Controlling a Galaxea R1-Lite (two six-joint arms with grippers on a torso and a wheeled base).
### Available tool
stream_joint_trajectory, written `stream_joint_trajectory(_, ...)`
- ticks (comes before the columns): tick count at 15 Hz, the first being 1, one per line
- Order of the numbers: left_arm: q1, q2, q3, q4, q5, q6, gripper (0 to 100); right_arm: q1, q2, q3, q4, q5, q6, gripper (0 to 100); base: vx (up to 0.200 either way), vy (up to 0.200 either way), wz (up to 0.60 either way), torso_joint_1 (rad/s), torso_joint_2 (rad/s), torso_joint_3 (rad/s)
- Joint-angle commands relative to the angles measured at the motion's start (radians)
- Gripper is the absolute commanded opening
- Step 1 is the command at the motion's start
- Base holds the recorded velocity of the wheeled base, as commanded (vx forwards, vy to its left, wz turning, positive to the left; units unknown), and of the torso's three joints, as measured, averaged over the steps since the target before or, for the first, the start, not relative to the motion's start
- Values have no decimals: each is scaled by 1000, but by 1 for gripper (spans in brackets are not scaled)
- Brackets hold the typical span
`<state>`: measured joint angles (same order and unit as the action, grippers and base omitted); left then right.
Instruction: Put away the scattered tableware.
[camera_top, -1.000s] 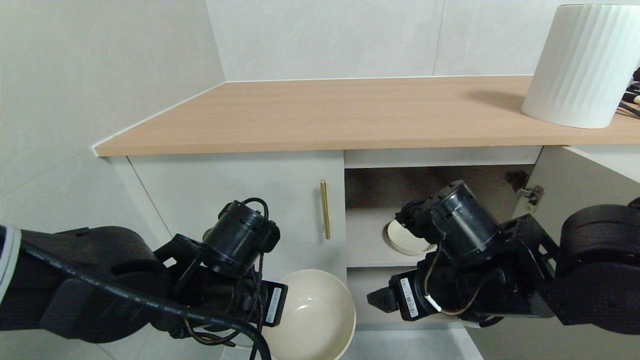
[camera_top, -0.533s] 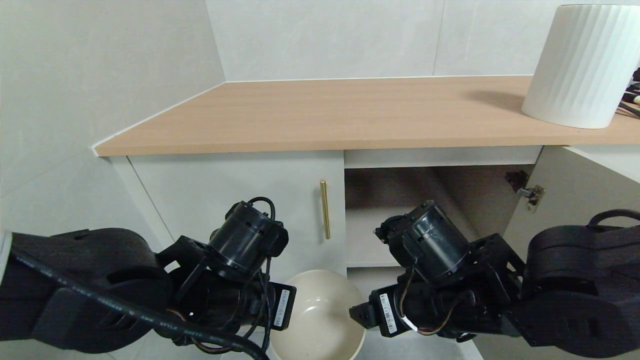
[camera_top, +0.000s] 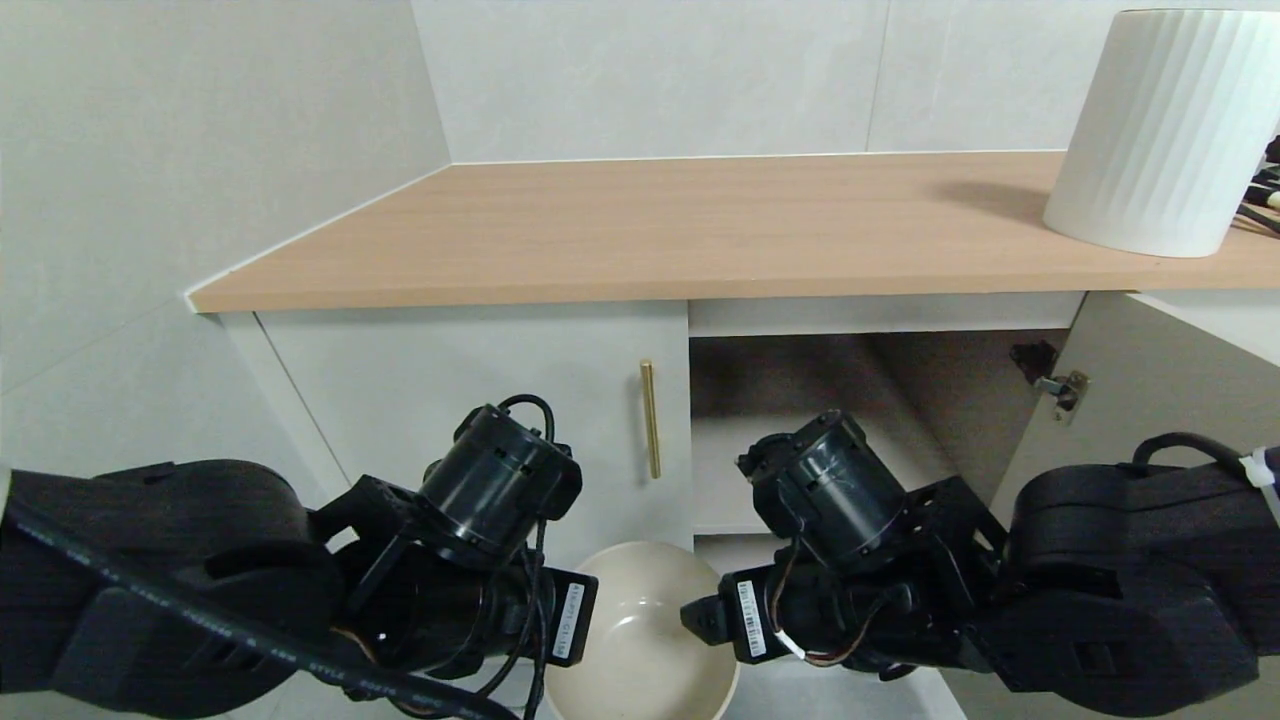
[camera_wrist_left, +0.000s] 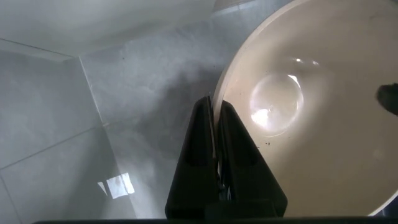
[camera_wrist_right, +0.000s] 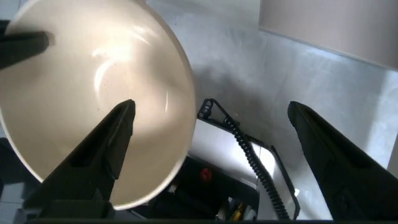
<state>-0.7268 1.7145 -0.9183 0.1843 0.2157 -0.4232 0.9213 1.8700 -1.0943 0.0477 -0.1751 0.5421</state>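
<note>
A cream bowl (camera_top: 645, 640) hangs low in front of the cabinet, between the two arms. My left gripper (camera_wrist_left: 216, 109) is shut on the bowl's (camera_wrist_left: 298, 124) rim, one finger inside and one outside. My right gripper (camera_wrist_right: 211, 107) is open wide beside the opposite side of the bowl (camera_wrist_right: 93, 93). One of its fingers (camera_wrist_right: 118, 143) lies over the bowl's inside, and the other finger (camera_wrist_right: 323, 149) is outside, so the rim lies between them untouched. In the head view the right gripper (camera_top: 695, 615) reaches the bowl's right edge.
The cabinet's right door (camera_top: 1130, 390) stands open, showing a pale shelf (camera_top: 725, 470). The left door (camera_top: 470, 370) is closed and has a brass handle (camera_top: 650, 418). Above is a wooden countertop (camera_top: 700, 230) with a white ribbed container (camera_top: 1160, 130) at the right.
My right arm has drawn back out of the cabinet, going left and down to the bowl. It now hides the plate on the shelf. The left arm with the bowl has shifted slightly right.
</note>
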Motion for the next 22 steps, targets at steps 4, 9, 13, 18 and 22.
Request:
stream_joint_trajectory(4, 0, 2, -1, -2, 1, 0, 0, 14, 12, 5, -15, 0, 1, 0, 0, 0, 0, 0, 0, 0)
stream_joint_trajectory(9, 0, 2, -2, -3, 1, 0, 0, 14, 12, 5, -15, 0, 1, 0, 0, 0, 0, 0, 0, 0)
stream_joint_trajectory(13, 0, 1, -2, -3, 1, -2, 0, 14, 14, 5, -15, 0, 1, 0, 0, 0, 0, 0, 0, 0)
stream_joint_trajectory(18, 0, 5, -2, -3, 2, -2, 100, 14, 20, 7, -15, -1, -1, 0, 0, 0, 0, 0, 0, 0)
stream_joint_trajectory(22, 0, 7, -2, -3, 2, -2, 100, 14, 26, 8, -14, -3, -1, 0, 0, 0, 0, 0, 0, 0)
